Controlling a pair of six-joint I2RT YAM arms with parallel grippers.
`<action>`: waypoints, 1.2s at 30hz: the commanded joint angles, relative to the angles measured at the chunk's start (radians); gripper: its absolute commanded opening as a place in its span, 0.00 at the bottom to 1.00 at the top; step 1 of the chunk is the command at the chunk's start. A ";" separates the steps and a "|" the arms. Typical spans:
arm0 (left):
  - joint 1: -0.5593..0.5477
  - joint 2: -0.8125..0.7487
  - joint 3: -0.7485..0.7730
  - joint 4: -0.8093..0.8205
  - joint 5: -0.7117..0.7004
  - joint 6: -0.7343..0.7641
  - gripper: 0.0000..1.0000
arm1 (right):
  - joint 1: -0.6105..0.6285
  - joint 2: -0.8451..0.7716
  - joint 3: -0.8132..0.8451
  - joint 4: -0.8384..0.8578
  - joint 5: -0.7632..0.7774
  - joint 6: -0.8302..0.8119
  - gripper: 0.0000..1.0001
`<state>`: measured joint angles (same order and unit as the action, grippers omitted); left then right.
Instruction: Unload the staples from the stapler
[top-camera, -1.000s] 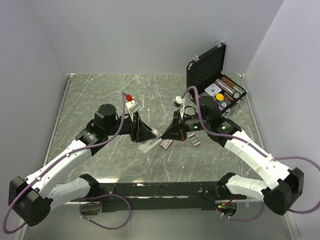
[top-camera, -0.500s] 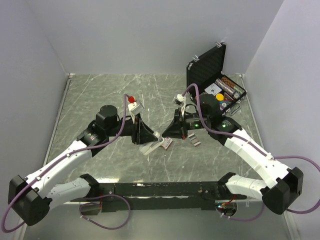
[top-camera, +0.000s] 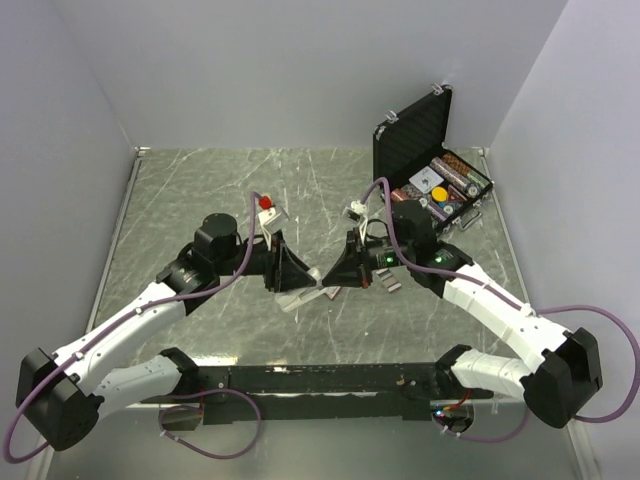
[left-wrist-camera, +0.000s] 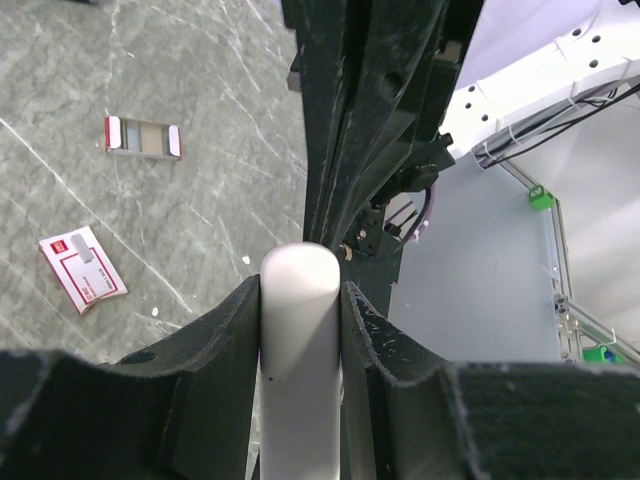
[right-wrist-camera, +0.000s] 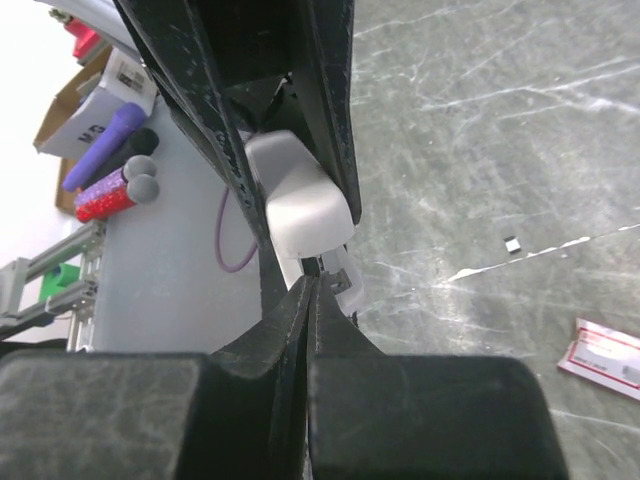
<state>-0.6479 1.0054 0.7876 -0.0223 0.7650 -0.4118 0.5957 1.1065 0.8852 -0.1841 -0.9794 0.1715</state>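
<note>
My left gripper (left-wrist-camera: 300, 285) is shut on the white stapler (left-wrist-camera: 298, 340), which points away from the wrist and is held well above the table (top-camera: 300, 297). The stapler's rounded front end (right-wrist-camera: 300, 200) faces my right gripper (right-wrist-camera: 311, 283), which is shut. Its tips touch the stapler's front, beside a small white part under the nose, and I see nothing between the fingers. In the top view both grippers meet at mid-table: left gripper (top-camera: 288, 275), right gripper (top-camera: 324, 282). One tiny grey staple bit (right-wrist-camera: 512, 243) lies on the table. I cannot see inside the stapler.
A pink-and-white box (left-wrist-camera: 83, 270) lies flat by the stapler, also the pink-and-white box (right-wrist-camera: 605, 355). A small tray with red ends (left-wrist-camera: 143, 137) lies farther off. An open black case (top-camera: 432, 160) with assorted items stands at the back right. White walls close in the table.
The left gripper has shifted the stapler slightly toward the near edge. The right gripper has hardly moved, and its shut tips meet the stapler's front.
</note>
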 joint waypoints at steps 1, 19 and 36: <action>-0.001 -0.019 0.019 0.120 0.014 -0.030 0.01 | 0.012 -0.013 -0.066 0.064 -0.048 0.037 0.00; -0.022 -0.007 0.002 0.232 -0.009 -0.107 0.01 | 0.110 0.081 -0.129 0.357 -0.001 0.247 0.00; -0.042 -0.016 0.028 0.101 -0.312 -0.058 0.01 | 0.119 -0.076 -0.020 0.061 0.467 0.099 0.00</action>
<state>-0.6872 1.0046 0.7689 0.0826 0.5999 -0.4808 0.7090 1.0996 0.8074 -0.0944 -0.7006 0.3187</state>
